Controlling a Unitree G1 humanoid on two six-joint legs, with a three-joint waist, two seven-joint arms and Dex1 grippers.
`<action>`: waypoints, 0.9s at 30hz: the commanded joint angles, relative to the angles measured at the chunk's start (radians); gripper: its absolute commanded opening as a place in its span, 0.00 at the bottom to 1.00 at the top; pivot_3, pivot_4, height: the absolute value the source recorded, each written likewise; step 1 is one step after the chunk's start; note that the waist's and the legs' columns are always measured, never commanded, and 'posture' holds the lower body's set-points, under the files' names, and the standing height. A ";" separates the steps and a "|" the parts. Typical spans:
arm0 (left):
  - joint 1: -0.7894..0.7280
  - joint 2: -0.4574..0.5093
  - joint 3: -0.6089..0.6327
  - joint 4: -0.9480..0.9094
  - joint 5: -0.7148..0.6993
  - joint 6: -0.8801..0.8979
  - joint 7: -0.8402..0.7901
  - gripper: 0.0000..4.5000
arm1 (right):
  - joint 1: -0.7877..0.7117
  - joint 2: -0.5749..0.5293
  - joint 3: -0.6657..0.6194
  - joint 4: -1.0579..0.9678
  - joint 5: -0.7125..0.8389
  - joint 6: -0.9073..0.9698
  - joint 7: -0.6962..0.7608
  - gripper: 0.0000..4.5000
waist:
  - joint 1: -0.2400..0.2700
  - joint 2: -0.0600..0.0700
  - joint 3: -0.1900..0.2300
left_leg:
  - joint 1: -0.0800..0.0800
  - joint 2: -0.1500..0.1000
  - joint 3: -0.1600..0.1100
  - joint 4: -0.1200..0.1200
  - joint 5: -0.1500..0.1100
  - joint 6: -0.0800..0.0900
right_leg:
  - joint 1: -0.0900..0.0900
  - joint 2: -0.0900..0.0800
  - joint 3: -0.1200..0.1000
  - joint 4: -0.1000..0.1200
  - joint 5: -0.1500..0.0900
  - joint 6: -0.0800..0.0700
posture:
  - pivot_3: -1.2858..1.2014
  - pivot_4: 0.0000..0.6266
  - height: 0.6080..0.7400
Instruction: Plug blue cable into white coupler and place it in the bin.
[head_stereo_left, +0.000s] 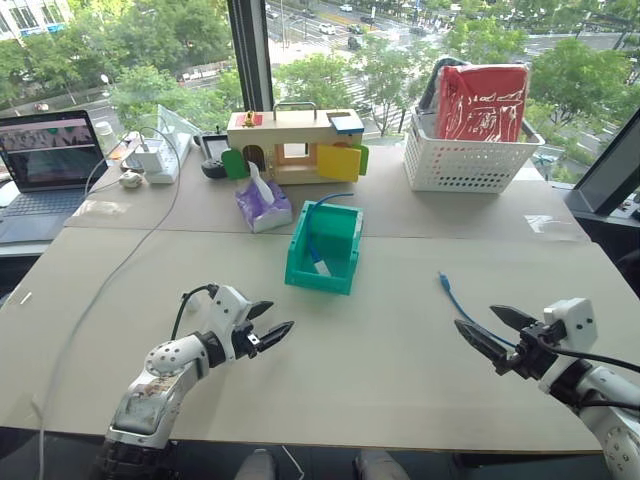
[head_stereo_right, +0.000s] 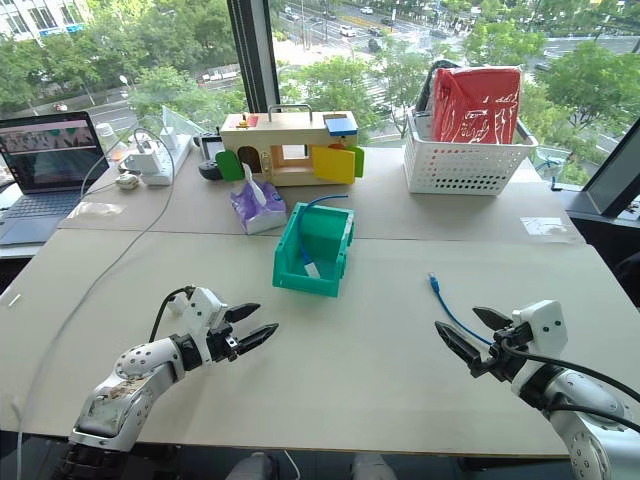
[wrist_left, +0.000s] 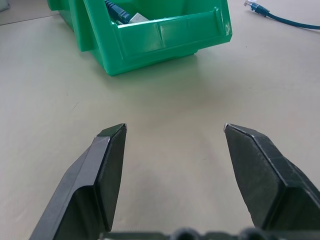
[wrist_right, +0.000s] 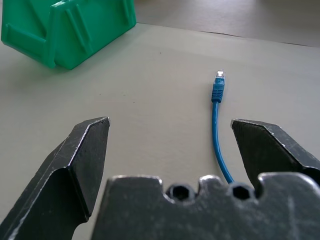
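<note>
No readable writing — blue cable (wrist_right: 215, 117), bin (head_stereo_left: 337, 272)

L arm comes in low on robot's left, forearm angled inward, wrist white w/ black cable looping over it. L gripper (head_stereo_left: 268, 334) points fwd and toward the R arm, fingers apart, nothing between them; black fingertips (wrist_left: 111, 150) taper to points. R arm enters from robot's right, forearm angled inward toward the L one. R gripper (head_stereo_left: 490, 331) aims fwd and inward, jaws spread wide, empty. Grippers well apart, both near level.
</note>
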 joint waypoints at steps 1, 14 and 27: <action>-0.062 0.015 0.012 -0.045 -0.096 0.067 -0.070 0.74 | -0.018 -0.053 -0.063 -0.043 0.023 -0.001 0.021 1.00 | 0.000 0.000 0.000 | 0.000 0.000 0.000 0.000 0.000 0.000 | 0.000 0.000 0.000 0.000 0.000 0.000 | 0.52 0.24 0.95; -0.205 0.140 -0.024 -0.179 -0.226 0.230 -0.252 0.74 | -0.414 -0.171 0.173 0.235 -0.154 0.132 -0.064 1.00 | -0.007 -0.003 0.001 | 0.001 0.001 0.000 0.001 0.000 0.000 | 0.000 0.002 0.000 0.003 0.000 -0.001 | 0.52 0.24 0.95; -0.186 0.156 0.004 -0.227 -0.219 0.236 -0.227 0.74 | -0.612 -0.019 0.329 0.685 -0.326 -0.004 -0.068 0.89 | -0.011 -0.004 0.001 | 0.001 0.001 0.000 0.002 0.000 0.000 | 0.000 0.001 0.000 0.003 0.003 -0.006 | 0.52 0.24 0.95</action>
